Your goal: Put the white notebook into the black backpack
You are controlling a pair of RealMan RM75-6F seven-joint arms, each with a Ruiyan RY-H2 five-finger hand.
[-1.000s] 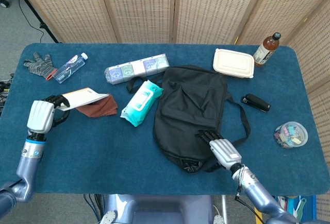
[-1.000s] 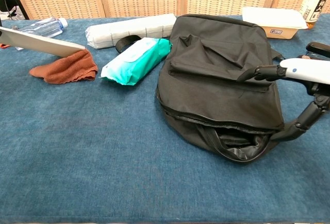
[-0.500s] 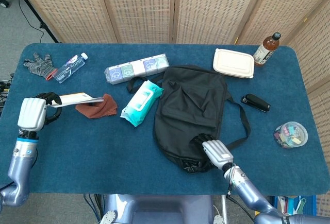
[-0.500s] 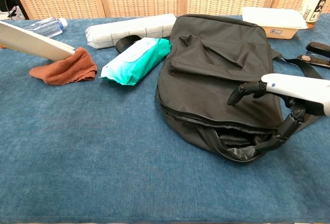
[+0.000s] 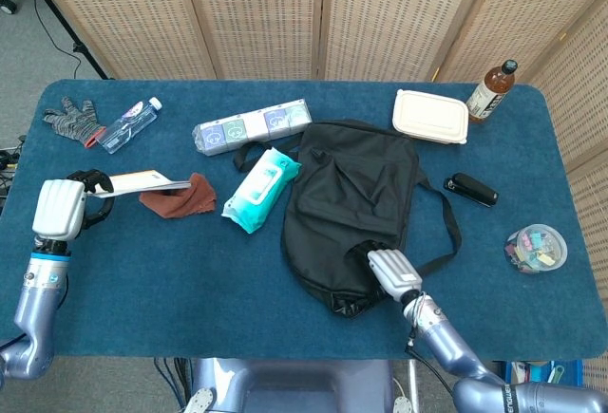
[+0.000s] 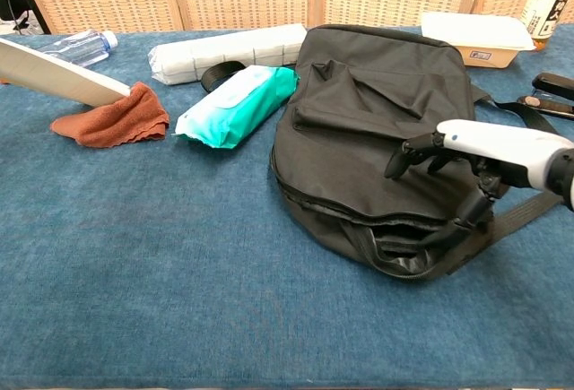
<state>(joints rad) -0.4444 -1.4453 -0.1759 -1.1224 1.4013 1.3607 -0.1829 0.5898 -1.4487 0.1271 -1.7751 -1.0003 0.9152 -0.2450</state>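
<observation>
Right hand [image 6: 489, 152] reaches to grip black backpack's [image 5: 351, 195] open mouth.

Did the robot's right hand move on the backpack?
Yes. The right hand slid leftward along the backpack near its opening, ending farther from the stapler than a second ago.

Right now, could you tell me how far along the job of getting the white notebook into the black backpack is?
Done: the left hand holds the white notebook lifted, its far edge over the brown cloth.

In hand: the right hand is at the black backpack, fingers at its mouth, which gapes toward the robot.

Left: carrying the notebook across and sliding it in.
</observation>
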